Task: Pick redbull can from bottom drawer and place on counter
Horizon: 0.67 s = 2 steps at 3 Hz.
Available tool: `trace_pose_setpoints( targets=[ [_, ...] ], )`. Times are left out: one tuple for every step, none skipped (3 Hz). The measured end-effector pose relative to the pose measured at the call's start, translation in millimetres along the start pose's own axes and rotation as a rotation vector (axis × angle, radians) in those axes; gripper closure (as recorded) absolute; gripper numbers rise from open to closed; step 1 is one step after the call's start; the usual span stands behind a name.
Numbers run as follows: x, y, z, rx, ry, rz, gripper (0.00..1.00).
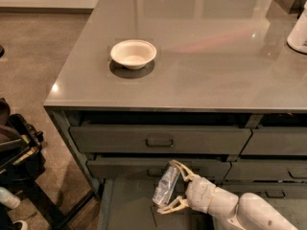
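The redbull can (167, 184), slim and silver with blue-grey patches, tilts between the fingers of my gripper (173, 188), which is shut on it. One finger (179, 168) crosses its top end and the other (169, 207) sits under its lower end. The can hangs over the open bottom drawer (128, 206), whose dark grey floor shows around it. My white arm (240, 212) reaches in from the lower right. Above the drawer fronts lies the glossy grey counter (201, 56).
A white bowl (133, 53) stands on the counter's left part. A white object (299, 32) sits at the counter's right edge. Two handled drawers (159, 140) are above the open one. Dark equipment (17, 152) stands on the floor at left.
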<state>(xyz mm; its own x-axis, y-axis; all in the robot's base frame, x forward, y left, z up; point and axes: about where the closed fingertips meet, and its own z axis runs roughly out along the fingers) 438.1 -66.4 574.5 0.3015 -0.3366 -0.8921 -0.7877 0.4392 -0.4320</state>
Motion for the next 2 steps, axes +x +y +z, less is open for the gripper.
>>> trace_pose_setpoints(
  targets=[
    [-56,-10,4,-0.009,-0.019,-0.091,1.00],
    [-105,-21,6,-0.011,-0.014,-0.187,1.00]
  ],
)
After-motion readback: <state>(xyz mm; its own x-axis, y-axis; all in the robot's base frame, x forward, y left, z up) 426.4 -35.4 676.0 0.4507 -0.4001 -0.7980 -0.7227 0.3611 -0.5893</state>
